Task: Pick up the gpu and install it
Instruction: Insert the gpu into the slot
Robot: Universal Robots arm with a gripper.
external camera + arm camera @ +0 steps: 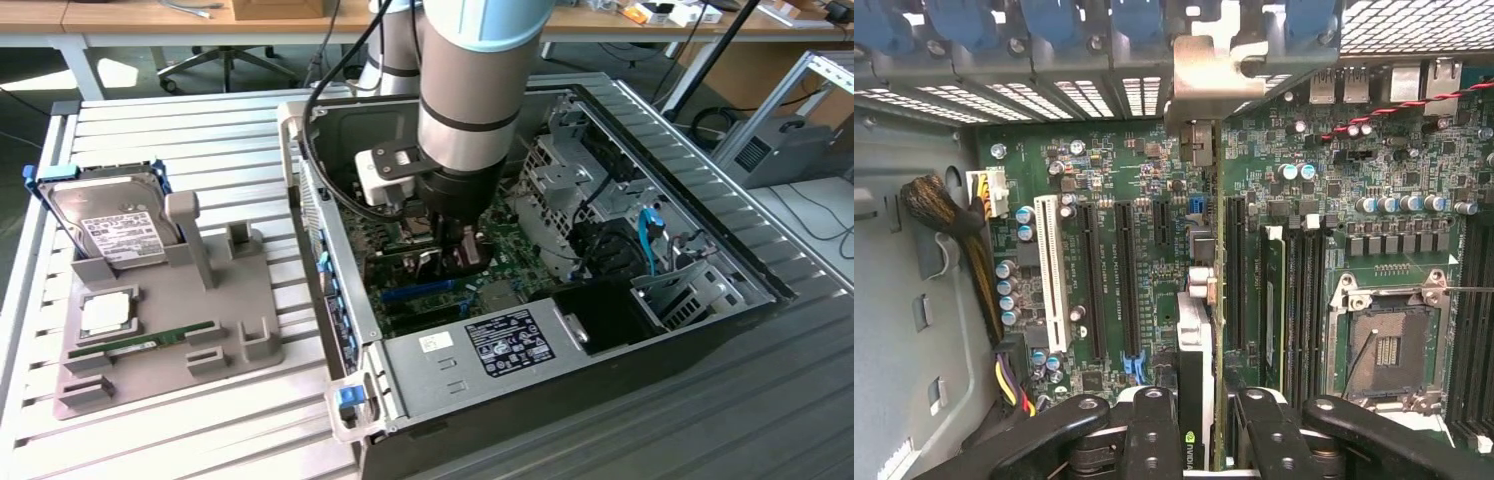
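Silver and black gpu (pixel 1194 340), edge-on, pinched between my jaws; I see it upright over the middle slots of the motherboard (pixel 1124 190), inside the open case (pixel 296 180) on the bench (pixel 174 130).

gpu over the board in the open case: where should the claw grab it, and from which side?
Top long edge, coming straight down, one finger on each flat face. The gpu stands on edge over the motherboard, thin and flat-sided, and its lower edge has to stay clear for a slot. The claw is shut on it that way.
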